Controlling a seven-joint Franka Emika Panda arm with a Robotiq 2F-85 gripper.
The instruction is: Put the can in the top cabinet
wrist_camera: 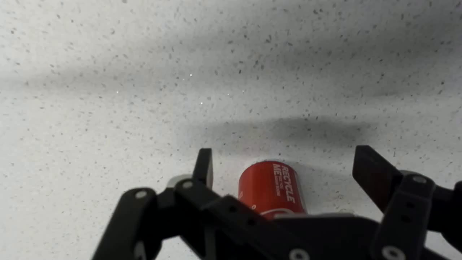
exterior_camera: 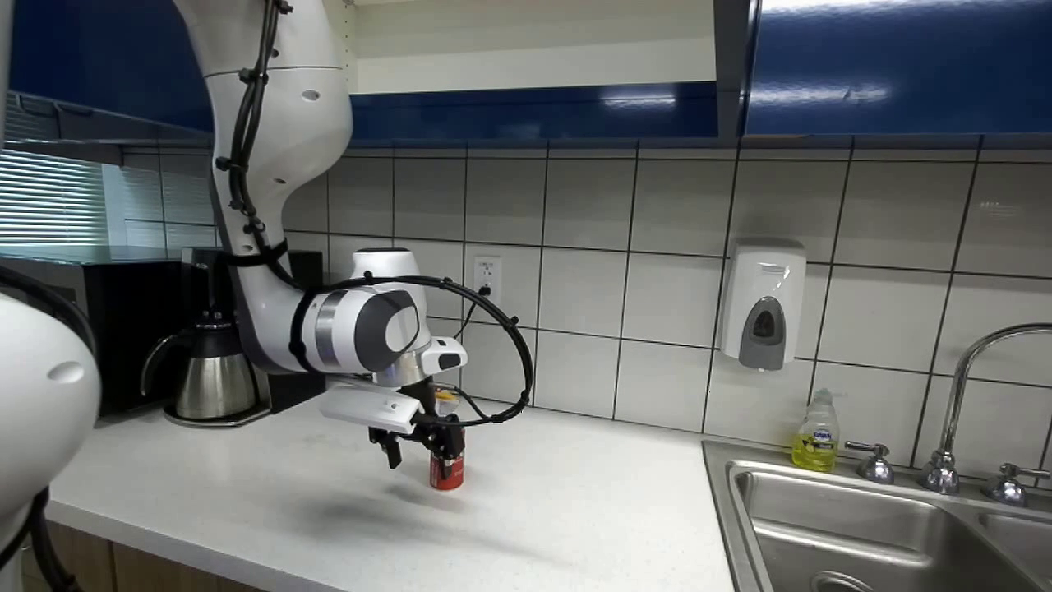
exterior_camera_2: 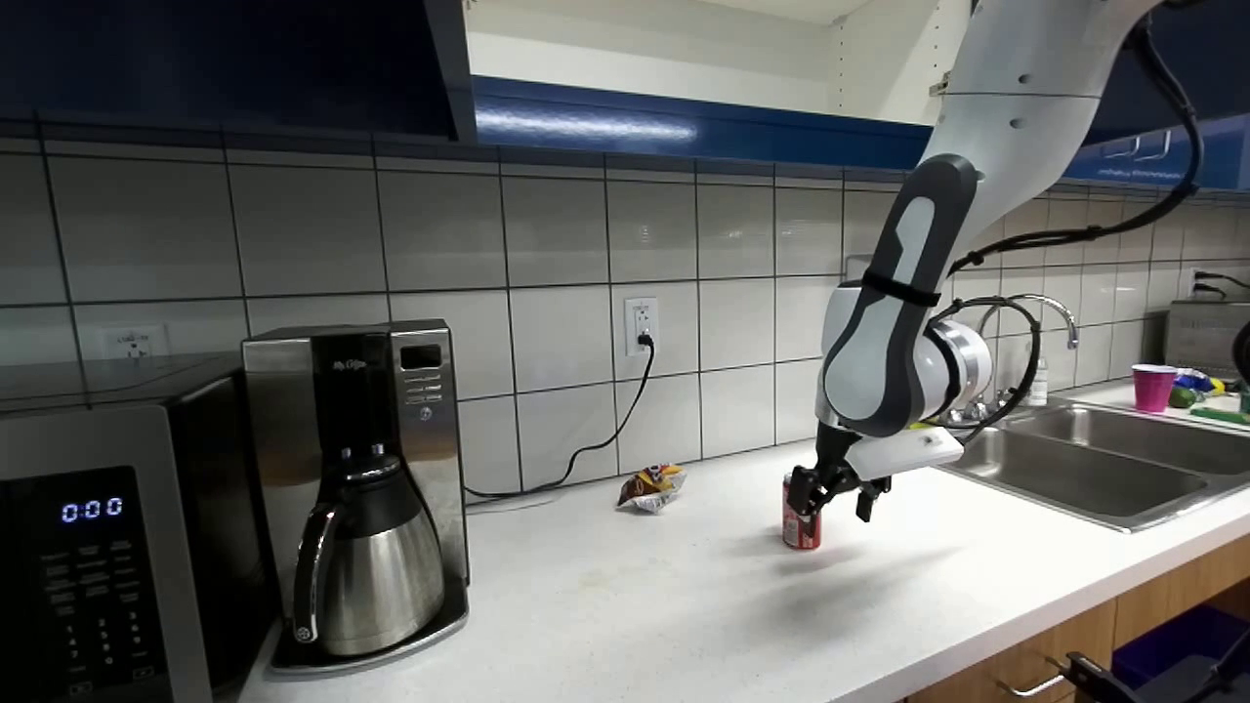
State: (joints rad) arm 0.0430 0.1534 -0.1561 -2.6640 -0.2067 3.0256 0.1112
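At the far left of an exterior view, a microwave (exterior_camera_2: pixel 93 576) is seen, by which 0:00 is displayed. Just beside it is placed a coffee maker (exterior_camera_2: pixel 437 459), a steel carafe (exterior_camera_2: pixel 383 596) being carried on its base. From a wall outlet (exterior_camera_2: pixel 641 317), a plugged-in black cord (exterior_camera_2: pixel 604 446) is led down toward the coffee maker. Overhead, the top cabinet (exterior_camera_2: pixel 645 44) is mounted, its pale inside exposed. A crumpled snack bag (exterior_camera_2: pixel 651 488) is set near the tiled wall (exterior_camera_2: pixel 562 337). Farther right, the red can (exterior_camera_2: pixel 801 533) is stood upright on the white tabletop (exterior_camera_2: pixel 605 605), partly hidden by the hand (exterior_camera_2: pixel 835 506) in both exterior views. The hand is held low over the tabletop with its two fingers (wrist_camera: pixel 371 173) spread wide apart; in the wrist view, the can is shown between them, with a gap visible on either side. At the right, a double sink (exterior_camera_2: pixel 1084 474) is set into the tabletop, and a pink cup (exterior_camera_2: pixel 1154 389) is placed beyond it.
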